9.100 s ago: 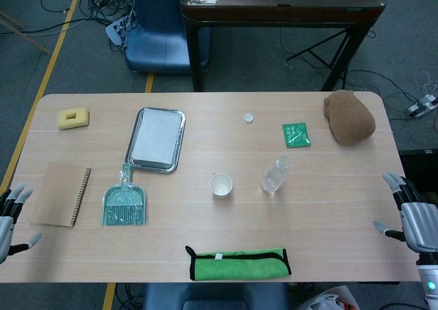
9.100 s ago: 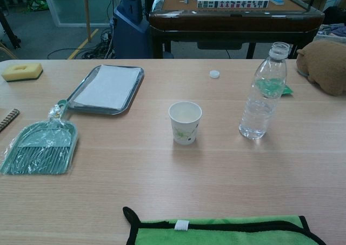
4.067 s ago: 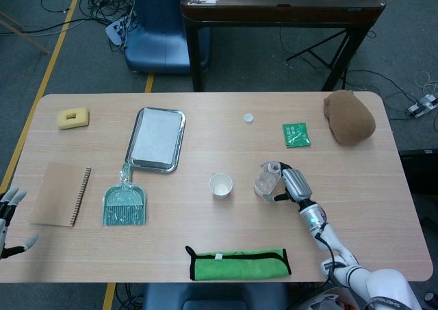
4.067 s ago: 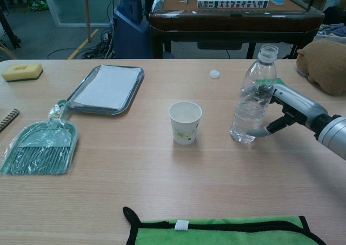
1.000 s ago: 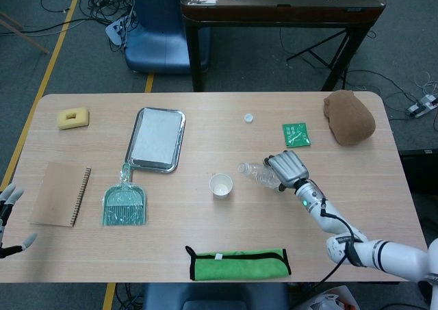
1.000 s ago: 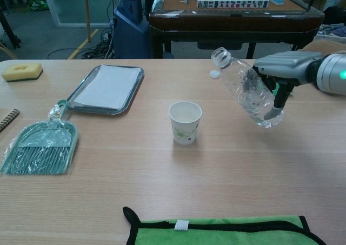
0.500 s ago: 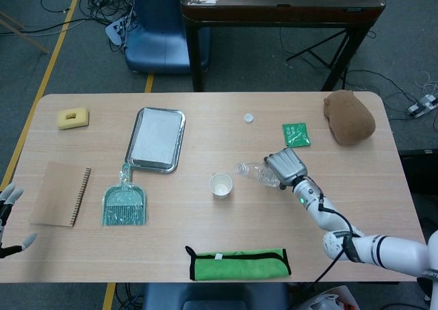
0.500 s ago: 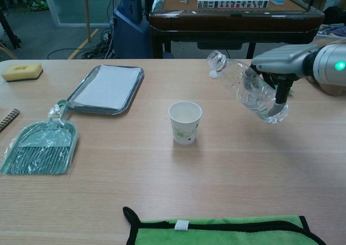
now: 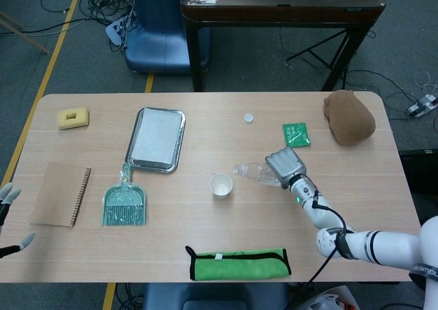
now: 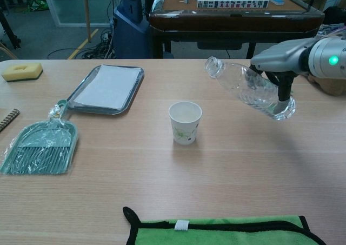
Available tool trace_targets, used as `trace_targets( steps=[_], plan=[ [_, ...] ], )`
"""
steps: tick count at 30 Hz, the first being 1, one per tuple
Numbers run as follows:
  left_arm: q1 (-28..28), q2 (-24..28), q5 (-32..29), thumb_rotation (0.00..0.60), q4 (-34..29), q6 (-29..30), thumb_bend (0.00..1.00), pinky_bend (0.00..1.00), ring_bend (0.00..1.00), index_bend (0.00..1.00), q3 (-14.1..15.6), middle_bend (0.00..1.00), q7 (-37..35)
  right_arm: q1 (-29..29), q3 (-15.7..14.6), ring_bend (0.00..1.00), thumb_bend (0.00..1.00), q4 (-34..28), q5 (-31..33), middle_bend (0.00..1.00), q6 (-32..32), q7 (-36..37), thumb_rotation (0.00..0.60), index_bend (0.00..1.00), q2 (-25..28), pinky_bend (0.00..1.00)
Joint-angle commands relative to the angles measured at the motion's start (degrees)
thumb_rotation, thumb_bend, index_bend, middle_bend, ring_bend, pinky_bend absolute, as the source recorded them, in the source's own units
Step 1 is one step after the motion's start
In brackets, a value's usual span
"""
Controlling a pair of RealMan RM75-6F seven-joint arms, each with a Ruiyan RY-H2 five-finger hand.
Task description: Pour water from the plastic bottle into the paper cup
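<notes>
My right hand (image 9: 286, 165) (image 10: 275, 65) grips the clear plastic bottle (image 10: 246, 87) (image 9: 256, 173) in the air, tilted far over with its open mouth pointing left toward the paper cup. The white paper cup (image 9: 220, 185) (image 10: 185, 122) stands upright on the table, below and left of the bottle's mouth. A little water lies in the bottle's lower end. My left hand (image 9: 8, 217) shows only at the far left edge of the head view, open, off the table's corner.
The bottle cap (image 9: 248, 118) lies behind the cup. A metal tray (image 9: 157, 138), a green dustpan (image 9: 124, 202), a notebook (image 9: 60, 193) and a yellow sponge (image 9: 72, 118) sit to the left. A green cloth (image 9: 238, 263) lies at the front edge, a brown plush (image 9: 350, 117) and green packet (image 9: 296, 133) at back right.
Since nine seconds ago my right hand has come in, taken the bottle off the table and lifted it. Over the last second it tilted the bottle flatter, mouth moving left toward the cup.
</notes>
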Motion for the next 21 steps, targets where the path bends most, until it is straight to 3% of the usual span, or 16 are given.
trace_targets(
  steps=[1,21],
  plan=[
    [0.02,0.04,0.01,0.600,-0.04,0.06,0.15,0.35,0.04,0.00,-0.01,0.00,0.02,1.19,-1.02,0.50,0.23,-0.43,1.65,0.63,0.70,-1.59,0.600,0.61,0.00,0.44],
    [0.15,0.49,-0.38,0.600,-0.23,0.06,0.15,0.35,0.04,0.00,-0.19,0.00,-0.18,7.39,-3.81,0.51,0.24,-1.69,10.84,0.63,3.44,-8.40,0.600,0.62,-1.57,0.44]
  ],
)
